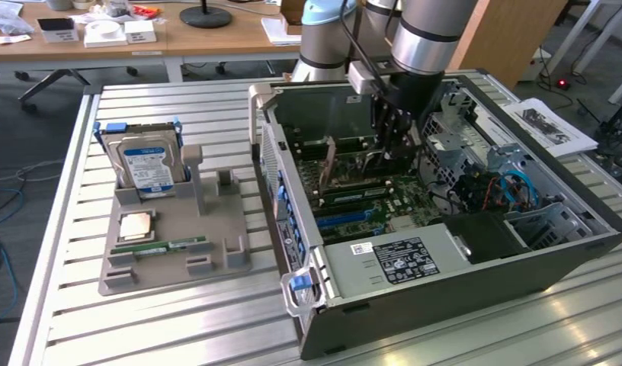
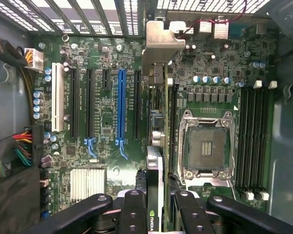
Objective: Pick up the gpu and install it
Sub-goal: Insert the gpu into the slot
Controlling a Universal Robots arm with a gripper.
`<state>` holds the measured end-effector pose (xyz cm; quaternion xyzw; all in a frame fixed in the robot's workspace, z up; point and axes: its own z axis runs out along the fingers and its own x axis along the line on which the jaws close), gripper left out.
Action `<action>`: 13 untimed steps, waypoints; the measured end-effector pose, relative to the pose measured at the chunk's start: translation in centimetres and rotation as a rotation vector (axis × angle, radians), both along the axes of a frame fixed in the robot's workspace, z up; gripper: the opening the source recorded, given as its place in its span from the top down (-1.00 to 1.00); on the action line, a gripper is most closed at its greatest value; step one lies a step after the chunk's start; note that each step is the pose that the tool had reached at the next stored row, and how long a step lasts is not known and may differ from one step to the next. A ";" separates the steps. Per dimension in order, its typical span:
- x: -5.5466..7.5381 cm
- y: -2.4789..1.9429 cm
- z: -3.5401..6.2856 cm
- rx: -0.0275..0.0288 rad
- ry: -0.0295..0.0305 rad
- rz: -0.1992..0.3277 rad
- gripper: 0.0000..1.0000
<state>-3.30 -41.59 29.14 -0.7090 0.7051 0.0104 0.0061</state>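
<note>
I have my claw clenched on the gpu, which stands on edge between my fingers inside the open computer case on the table. In the wrist view the card runs away from me over the motherboard, with its silver bracket at the far end near the vented rear wall. It hangs between the row of expansion slots and the empty processor socket, closest to the black slot just beside the long blue slot. I cannot tell whether its lower edge touches any slot. So I judge the pick-up done and the install in hand: the card is carried into the case but not visibly seated. As I judge it, seating calls for the card's edge to lie true along one slot and the bracket to meet the rear opening, with pressure straight down and no twist. Of writing, I can read the NVIDIA logo on the card's edge between my fingers. In the exterior view the white label on the power supply carries print too small to read, and so does the blue label on the hard drive, which stands in the grey holder on the table.
</note>
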 end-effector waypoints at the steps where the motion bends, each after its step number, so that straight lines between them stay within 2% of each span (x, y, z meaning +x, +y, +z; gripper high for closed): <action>1: 0.0 0.00 -0.10 0.0000 -0.0007 0.000 0.47; 7: 0.0 0.01 -0.19 0.0003 -0.0010 0.000 0.47; 13: -0.1 0.00 -0.84 0.0000 -0.0070 0.000 0.47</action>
